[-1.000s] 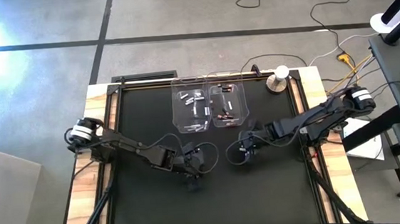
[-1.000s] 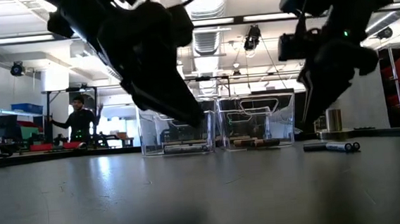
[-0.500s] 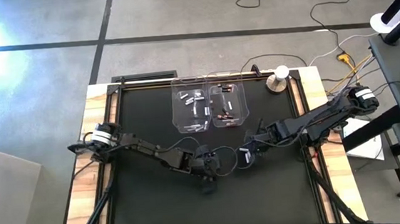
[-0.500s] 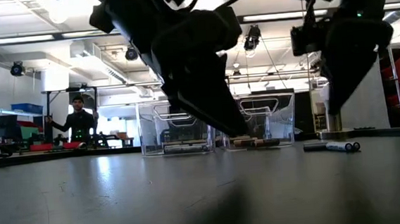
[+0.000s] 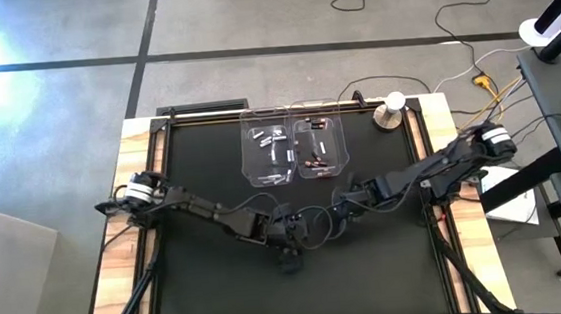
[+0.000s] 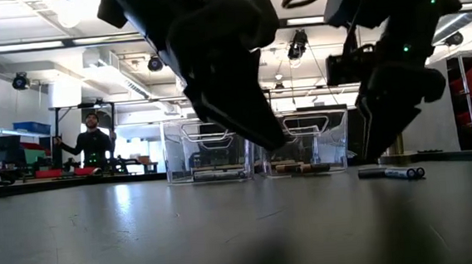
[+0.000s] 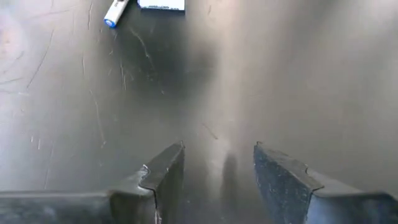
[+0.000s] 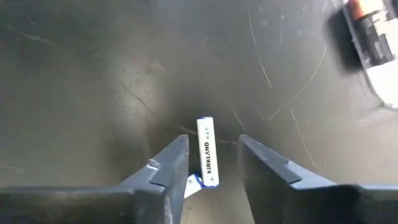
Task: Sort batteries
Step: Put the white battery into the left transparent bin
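Observation:
A white battery (image 8: 207, 158) lies on the black mat between the fingers of my open right gripper (image 8: 212, 140), (image 5: 342, 209), lengthwise along them, with a gap on each side. A dark battery with an orange end (image 8: 368, 34) lies farther off. My left gripper (image 7: 217, 155), (image 5: 287, 239) hovers open over bare mat near the table's middle, with a white, blue-tipped battery (image 7: 116, 12) ahead of it. In the low view two loose batteries (image 6: 393, 173) lie on the mat at the right.
Two clear bins (image 5: 268, 156), (image 5: 320, 149) holding several batteries stand side by side at the far middle of the mat. A round silver-and-white knob (image 5: 390, 114) sits at the far right corner. A person (image 6: 93, 142) stands in the room beyond.
My left gripper has moved toward the table's right, closer to my right gripper, and then held still. My right gripper swung a little toward the table's right edge and came back, lower over the mat.

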Motion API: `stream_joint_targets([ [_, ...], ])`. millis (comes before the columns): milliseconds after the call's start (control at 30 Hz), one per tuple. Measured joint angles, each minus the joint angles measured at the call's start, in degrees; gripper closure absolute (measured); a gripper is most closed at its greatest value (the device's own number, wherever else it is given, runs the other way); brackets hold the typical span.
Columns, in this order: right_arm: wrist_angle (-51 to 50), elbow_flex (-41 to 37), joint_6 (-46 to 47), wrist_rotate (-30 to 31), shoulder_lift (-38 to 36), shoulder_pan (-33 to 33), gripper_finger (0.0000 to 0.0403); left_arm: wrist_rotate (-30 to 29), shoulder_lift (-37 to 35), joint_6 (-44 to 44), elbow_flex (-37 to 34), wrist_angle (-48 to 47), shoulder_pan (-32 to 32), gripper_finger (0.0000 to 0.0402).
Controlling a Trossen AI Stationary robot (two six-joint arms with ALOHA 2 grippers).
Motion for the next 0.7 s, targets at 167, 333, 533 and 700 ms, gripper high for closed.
stream_joint_targets([
  [167, 2.0, 0.0, -1.8, -3.1, 3.1, -0.5, 0.0252, -1.2, -0.2, -1.5, -0.4, -1.0, -0.8, 0.0240],
  [333, 3.7, 0.1, -1.9, -4.0, 5.9, -0.6, 0.0260, -1.2, -0.2, -4.0, -1.3, -1.2, -1.5, 0.0242],
  [533, 4.3, 0.1, -0.9, -4.2, 7.8, -0.6, 0.0291, -1.3, -0.3, -4.8, -1.9, -1.0, -2.1, 0.0242],
  [700, 4.7, 0.1, -0.8, -4.4, 8.1, -0.6, 0.0324, -2.3, -0.3, -5.0, -2.6, -0.6, -2.1, 0.0243],
])
